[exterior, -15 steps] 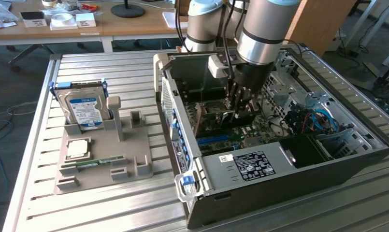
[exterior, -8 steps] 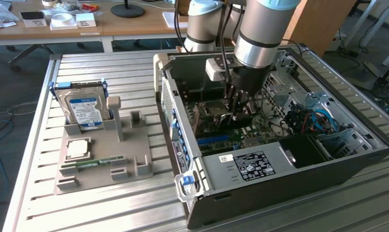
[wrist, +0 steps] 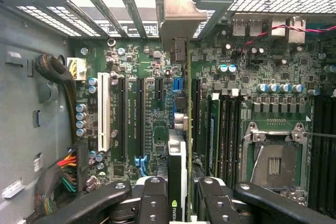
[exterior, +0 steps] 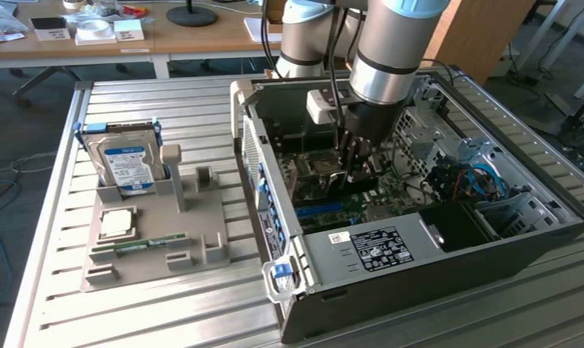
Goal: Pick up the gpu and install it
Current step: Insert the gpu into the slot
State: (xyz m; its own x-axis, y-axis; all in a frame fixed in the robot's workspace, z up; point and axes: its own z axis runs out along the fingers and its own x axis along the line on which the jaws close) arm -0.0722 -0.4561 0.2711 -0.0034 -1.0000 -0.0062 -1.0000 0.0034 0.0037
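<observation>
Two black metal fingers (wrist: pixel 152 203) of the gripper (wrist: pixel 184 203) are closed on the gpu (wrist: pixel 177 161). It is a thin flat card, seen edge-on, dark with a pale stripe and a small green logo near the jaws. The card stands straight between the jaws and reaches away from them over the green motherboard (wrist: pixel 262 66), a flat circuit board crowded with small silver cylinder capacitors (wrist: pixel 268 87). On one side of the jaws lie long black plastic slots (wrist: pixel 122 119) and one white slot (wrist: pixel 103 111). On the other side sits the square silver metal processor socket (wrist: pixel 273 156). Whether the lower edge of the card already sits in a slot, I cannot tell. In the exterior view the round grey robot arm (exterior: pixel 389 51) reaches down into the open grey sheet-metal computer case (exterior: pixel 524 246).
</observation>
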